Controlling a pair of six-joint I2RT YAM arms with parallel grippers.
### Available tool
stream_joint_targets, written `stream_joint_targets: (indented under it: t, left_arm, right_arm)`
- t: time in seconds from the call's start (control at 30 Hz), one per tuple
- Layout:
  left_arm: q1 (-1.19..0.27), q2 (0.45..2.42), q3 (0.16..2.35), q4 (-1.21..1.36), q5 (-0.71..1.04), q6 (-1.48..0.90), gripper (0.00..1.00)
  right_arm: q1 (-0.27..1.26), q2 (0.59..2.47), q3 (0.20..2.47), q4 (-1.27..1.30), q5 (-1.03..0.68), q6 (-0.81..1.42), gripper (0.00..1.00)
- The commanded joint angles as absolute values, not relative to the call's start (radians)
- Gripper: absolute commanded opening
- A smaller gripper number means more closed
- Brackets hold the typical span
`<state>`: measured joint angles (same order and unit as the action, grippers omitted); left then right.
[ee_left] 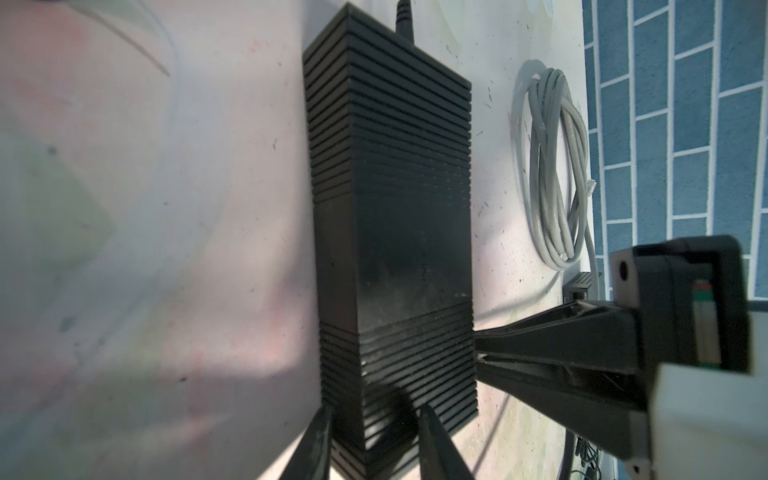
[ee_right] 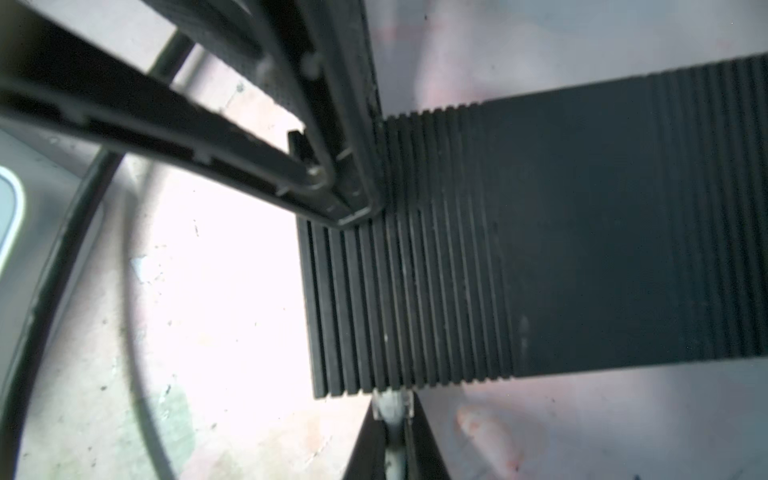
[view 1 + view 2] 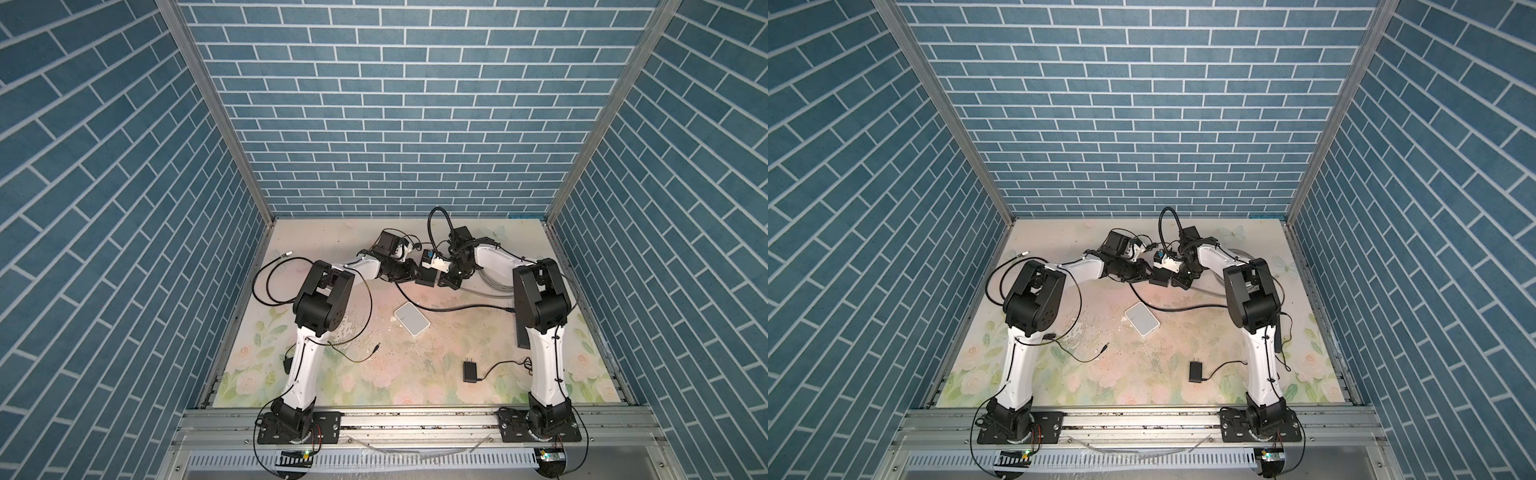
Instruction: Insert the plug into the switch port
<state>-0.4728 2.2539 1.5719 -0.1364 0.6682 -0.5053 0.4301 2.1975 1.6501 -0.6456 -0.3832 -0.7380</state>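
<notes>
**Switch braced, plug at its edge: 6 items, front to back**

1. power adapter [image 3: 470, 370] — black, flat on the floral table [image 3: 374, 386] nearest the front, with a thin lead trailing off to the right. It plays no part in the job.
2. white box [image 3: 411, 318] — flat with rounded corners, mid-table, well apart from both grippers. A black cable [image 3: 457, 308] runs just past its far corner.
3. left gripper [image 1: 376, 415] — closed part-way on 1 ribbed end of the switch [image 1: 390, 249], with a finger on either flank. The likely purpose is to brace the box so a sideways push cannot slide it.
4. switch — black, ribbed at both ends and smooth in the middle, lying between the 2 grippers toward the back of the table. Whether it rests on the table or is slightly lifted cannot be told.
5. right gripper [image 2: 394, 415] — pinched almost fully closed on the clear plug [image 2: 392, 401], with the grey lead running back between the fingers. The plug's nose touches the switch's long edge, at right angles to the left grip. The port is hidden, so alignment or entry cannot be judged. The step in hand is probably seating the plug.
6. grey cable coil [image 1: 552, 166] — loose loops to the right of the switch, by the right arm. The slack probably keeps the lead from tugging on the plug.
</notes>
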Motion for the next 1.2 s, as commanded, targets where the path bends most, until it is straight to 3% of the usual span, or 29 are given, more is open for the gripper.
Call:
stream_joint_targets:
  t: [0.0,0.63,1.17]
  left_arm:
    - [-0.637,2.280,1.618,-0.048,0.943,-0.530,0.35]
    - [-0.482,2.138,1.543,-0.136,0.773,-0.451,0.36]
    - [-0.499,2.217,1.577,-0.132,0.632,-0.449,0.38]
  right_arm:
    - [0.517,2.242,1.733,-0.416,-0.602,-0.732,0.11]
    - [0.392,2.032,1.516,-0.515,-0.592,-0.874,0.32]
    - [0.364,2.035,1.503,-0.667,-0.576,-0.922,0.31]
